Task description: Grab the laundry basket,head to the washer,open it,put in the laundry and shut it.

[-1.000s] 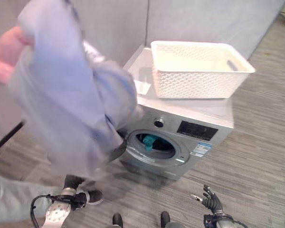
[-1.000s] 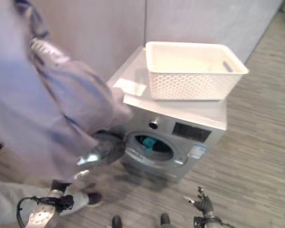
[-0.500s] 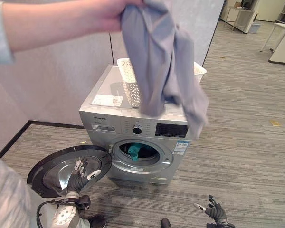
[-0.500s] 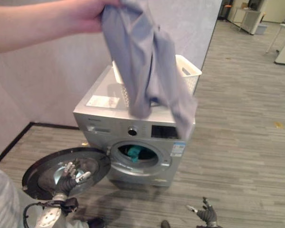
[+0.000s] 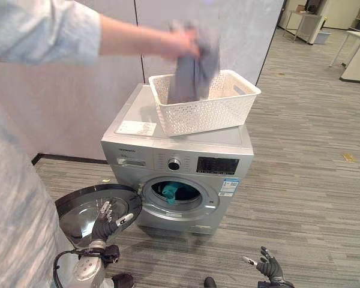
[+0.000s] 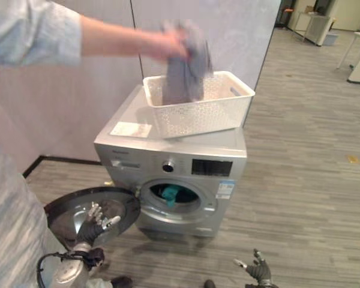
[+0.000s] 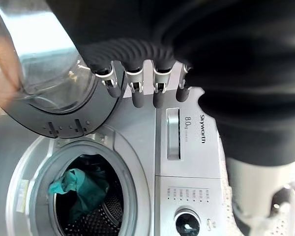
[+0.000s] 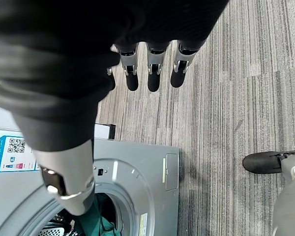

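Observation:
A silver washer point(image 5: 186, 156) stands against the wall with its round door point(image 5: 96, 207) swung open to the left. A teal garment point(image 5: 170, 192) lies in the drum point(image 7: 83, 189). The white laundry basket point(image 5: 204, 102) sits on top of the washer. A person's hand point(image 5: 180, 43) holds a grey garment point(image 5: 195, 72) down into the basket. My left hand point(image 5: 108, 222) is open, low in front of the open door. My right hand point(image 5: 265, 266) is open, low over the floor right of the washer.
The person stands close at my left, their light blue sleeve point(image 5: 42, 30) reaching across above the washer. A white sheet point(image 5: 135, 127) lies on the washer top. Grey plank floor point(image 5: 306, 180) stretches to the right, with furniture point(image 5: 306, 24) far back.
The person has lowered the grey garment from high in front of the washer into the basket. My hands have hardly moved.

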Controlling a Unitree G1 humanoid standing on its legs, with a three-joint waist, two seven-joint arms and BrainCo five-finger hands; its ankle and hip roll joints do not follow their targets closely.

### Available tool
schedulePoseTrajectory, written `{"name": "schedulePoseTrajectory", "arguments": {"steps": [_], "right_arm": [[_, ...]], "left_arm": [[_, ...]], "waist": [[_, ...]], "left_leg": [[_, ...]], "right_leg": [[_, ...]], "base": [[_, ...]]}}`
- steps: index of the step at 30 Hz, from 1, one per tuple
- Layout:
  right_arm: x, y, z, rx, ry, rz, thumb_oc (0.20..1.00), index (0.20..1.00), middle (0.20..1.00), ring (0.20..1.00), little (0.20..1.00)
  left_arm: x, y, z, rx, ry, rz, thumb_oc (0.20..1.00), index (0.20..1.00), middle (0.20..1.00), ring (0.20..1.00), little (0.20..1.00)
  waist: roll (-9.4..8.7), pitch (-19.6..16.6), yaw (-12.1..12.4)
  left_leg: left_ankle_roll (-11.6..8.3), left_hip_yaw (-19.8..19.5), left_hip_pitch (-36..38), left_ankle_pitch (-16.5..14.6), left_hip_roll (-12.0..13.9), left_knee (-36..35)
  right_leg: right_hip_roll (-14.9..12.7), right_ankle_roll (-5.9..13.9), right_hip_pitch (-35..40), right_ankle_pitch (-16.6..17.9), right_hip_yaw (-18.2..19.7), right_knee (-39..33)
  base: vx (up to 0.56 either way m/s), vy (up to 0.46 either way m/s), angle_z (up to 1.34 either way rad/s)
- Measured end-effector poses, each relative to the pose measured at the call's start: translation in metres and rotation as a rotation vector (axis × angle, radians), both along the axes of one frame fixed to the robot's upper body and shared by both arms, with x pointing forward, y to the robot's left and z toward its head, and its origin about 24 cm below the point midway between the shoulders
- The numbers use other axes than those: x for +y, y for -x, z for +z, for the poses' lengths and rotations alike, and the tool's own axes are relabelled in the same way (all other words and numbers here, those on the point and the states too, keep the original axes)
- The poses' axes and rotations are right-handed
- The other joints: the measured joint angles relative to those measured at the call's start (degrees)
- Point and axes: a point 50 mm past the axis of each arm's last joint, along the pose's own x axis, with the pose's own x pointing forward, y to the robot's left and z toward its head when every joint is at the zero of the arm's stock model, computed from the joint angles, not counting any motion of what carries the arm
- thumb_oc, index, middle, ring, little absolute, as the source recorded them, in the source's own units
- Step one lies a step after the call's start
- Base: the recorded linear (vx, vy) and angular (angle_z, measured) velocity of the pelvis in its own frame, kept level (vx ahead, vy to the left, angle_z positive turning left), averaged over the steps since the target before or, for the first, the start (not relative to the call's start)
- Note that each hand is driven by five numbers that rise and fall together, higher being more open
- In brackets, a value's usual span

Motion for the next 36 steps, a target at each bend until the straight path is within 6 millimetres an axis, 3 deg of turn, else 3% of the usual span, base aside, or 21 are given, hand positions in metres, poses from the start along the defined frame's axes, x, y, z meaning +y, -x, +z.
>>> {"name": "schedulePoseTrajectory", "arguments": {"steps": [6,10,13,15,17,19,20,23,26,28,30,34,36], "right_arm": [[-0.005,0.001,0.0,0.0,0.026,-0.048,1.0,1.0,1.0,1.0,1.0],[-0.032,0.0,0.009,-0.038,0.094,-0.19,1.0,1.0,1.0,1.0,1.0],[-0.061,-0.006,0.028,-0.111,0.183,-0.296,1.0,1.0,1.0,1.0,1.0],[-0.079,-0.016,0.05,-0.204,0.263,-0.341,1.0,1.0,1.0,1.0,1.0],[-0.101,-0.03,0.086,-0.34,0.38,-0.371,1.0,1.0,1.0,1.0,1.0],[-0.126,-0.047,0.135,-0.527,0.529,-0.423,1.0,1.0,1.0,1.0,1.0],[-0.14,-0.054,0.174,-0.65,0.645,-0.438,1.0,1.0,1.0,1.0,1.0],[-0.158,-0.068,0.23,-0.814,0.821,-0.466,1.0,1.0,1.0,1.0,1.0],[-0.163,-0.076,0.262,-0.907,0.891,-0.464,1.0,1.0,1.0,1.0,1.0],[-0.164,-0.079,0.269,-0.932,0.895,-0.455,1.0,1.0,1.0,1.0,1.0],[-0.164,-0.089,0.292,-0.95,0.969,-0.34,1.0,1.0,1.0,1.0,1.0],[-0.155,-0.119,0.331,-0.975,1.048,-0.103,1.0,1.0,1.0,1.0,1.0],[-0.136,-0.149,0.352,-0.996,1.059,0.058,1.0,1.0,1.0,1.0,1.0]], "left_arm": [[-0.007,-0.005,0.001,-0.009,-0.015,-0.031,1.0,1.0,1.0,1.0,1.0],[-0.006,-0.005,0.001,-0.009,-0.017,-0.026,1.0,1.0,1.0,1.0,1.0],[-0.003,-0.005,0.002,-0.013,-0.019,-0.016,1.0,1.0,1.0,1.0,1.0],[-0.002,-0.006,0.003,-0.018,-0.02,-0.007,1.0,1.0,1.0,1.0,1.0],[-0.001,-0.006,0.004,-0.025,-0.02,0.005,1.0,1.0,1.0,1.0,1.0],[0.0,-0.007,0.004,-0.026,-0.025,0.007,1.0,1.0,1.0,1.0,1.0],[0.0,-0.007,0.004,-0.026,-0.049,-0.005,1.0,1.0,1.0,1.0,1.0],[-0.002,-0.009,0.005,-0.029,-0.053,-0.021,1.0,1.0,1.0,1.0,1.0],[-0.003,-0.013,0.007,-0.033,-0.052,-0.036,1.0,1.0,1.0,1.0,1.0],[-0.002,-0.014,0.007,-0.031,-0.057,-0.039,1.0,1.0,1.0,1.0,1.0],[-0.003,-0.014,0.007,-0.018,-0.064,-0.071,1.0,1.0,1.0,1.0,1.0],[-0.003,-0.014,0.005,-0.001,-0.075,-0.113,1.0,1.0,1.0,1.0,1.0],[-0.004,-0.015,0.005,0.003,-0.075,-0.125,1.0,1.0,1.0,1.0,1.0]], "waist": [[-0.08,0.0,-0.1],[-0.13,-0.1,-0.1],[-0.11,0.0,-0.2],[-0.1,0.0,-0.4],[0.04,0.0,-0.8],[-0.15,0.1,-1.4],[-0.18,0.1,-1.3],[-0.84,0.1,-1.5],[-2.05,0.2,-0.9],[-3.49,0.6,0.1],[-3.53,1.4,0.1],[-4.07,1.7,0.1],[-4.48,2.5,0.0]], "left_leg": [[0.0,0.0,-0.1,0.0,0.0,0.0],[0.01,0.0,-0.1,0.0,-0.1,0.0],[0.13,0.0,-0.1,-0.1,-0.4,0.0],[0.3,0.0,-0.1,-0.2,-0.9,0.0],[0.58,0.0,-0.1,-0.4,-1.4,0.0],[0.81,0.1,0.0,-0.5,-2.1,0.0],[1.03,0.0,0.0,-0.6,-2.4,0.0],[1.28,-0.2,-0.1,-0.8,-3.0,0.0],[1.52,-1.0,-0.2,-0.9,-3.5,0.0],[1.79,-1.8,-0.3,-1.0,-3.8,0.0],[2.52,-3.6,-0.3,-1.2,-4.4,0.0],[2.81,-4.3,-0.1,-1.3,-4.9,0.0],[2.97,-4.9,-0.2,-1.2,-5.2,0.1]], "right_leg": [[0.0,0.0,-0.1,0.0,0.0,0.0],[-0.1,-0.01,-0.1,0.0,0.0,0.0],[-0.3,0.0,-0.2,0.0,0.1,0.0],[-0.7,0.12,-0.3,0.1,0.3,0.0],[-1.2,0.46,-0.3,0.2,0.4,0.0],[-1.8,0.82,-0.3,0.2,0.6,0.0],[-2.2,1.49,-0.3,0.6,0.6,0.0],[-2.7,1.91,-0.4,0.6,0.8,0.0],[-2.9,2.04,-0.7,0.6,1.2,0.2],[-3.0,2.09,-0.2,0.6,1.2,0.6],[-3.2,2.49,-1.0,-0.1,1.4,3.2],[-3.7,2.77,-1.8,-1.4,1.6,3.9],[-3.6,3.08,-2.0,-1.0,1.9,3.9]], "base": [[0.0,0.005,0.0],[0.0,0.05,0.0],[-0.02,0.066,-0.01],[-0.01,0.097,-0.03],[0.0,0.079,-0.01],[-0.02,0.094,-0.01],[-0.02,0.102,-0.02],[-0.02,0.061,-0.01],[-0.02,0.054,-0.03],[-0.01,0.016,0.0],[-0.01,-0.002,0.04],[-0.02,-0.038,0.04],[0.01,-0.063,-0.12]]}}
